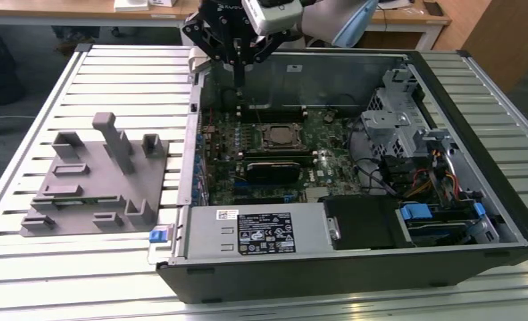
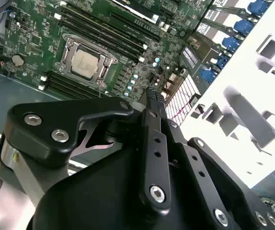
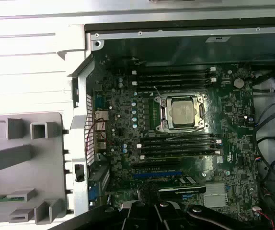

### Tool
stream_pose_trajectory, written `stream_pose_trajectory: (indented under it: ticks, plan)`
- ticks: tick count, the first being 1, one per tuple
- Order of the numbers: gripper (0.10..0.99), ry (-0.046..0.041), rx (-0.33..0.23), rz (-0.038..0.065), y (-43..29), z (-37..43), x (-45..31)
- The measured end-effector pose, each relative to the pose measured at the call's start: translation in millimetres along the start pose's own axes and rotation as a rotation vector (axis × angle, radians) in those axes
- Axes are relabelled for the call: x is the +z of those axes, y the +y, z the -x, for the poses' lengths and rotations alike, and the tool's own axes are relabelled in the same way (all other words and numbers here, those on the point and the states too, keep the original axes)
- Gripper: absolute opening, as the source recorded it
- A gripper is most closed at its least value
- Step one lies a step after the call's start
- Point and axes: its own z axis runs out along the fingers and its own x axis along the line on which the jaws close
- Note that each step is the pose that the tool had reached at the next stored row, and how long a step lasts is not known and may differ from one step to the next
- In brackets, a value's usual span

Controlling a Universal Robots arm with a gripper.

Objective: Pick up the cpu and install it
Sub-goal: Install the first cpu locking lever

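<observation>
The cpu [image 1: 277, 136] is a small square chip with a pale silvery top. It lies flat inside the metal-framed socket on the green motherboard [image 1: 326, 157] of the open computer case. It is also in both wrist views as the cpu [image 2: 85, 61] [image 3: 184, 112]. My black gripper [image 1: 239, 83] hangs above the far side of the case, a little beyond the socket and apart from the chip. Its fingers [image 2: 152, 98] are shut with nothing between them. The gripper's base [image 3: 149, 211] is at the picture's edge in the first wrist view.
A grey plastic fixture [image 1: 94, 180] with upright posts stands on the slatted table at the exterior view's left, holding a thin green memory stick [image 1: 67, 198]. The case walls [image 1: 192, 114], drive cages [image 1: 397, 127], cables and power supply [image 1: 259, 231] surround the board.
</observation>
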Motion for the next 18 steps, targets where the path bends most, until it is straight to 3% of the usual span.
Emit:
stream_pose_trajectory:
  ticks: [18]
  plan:
    - [0.106,0.0,0.0,0.0,0.0,0.0,0.0]
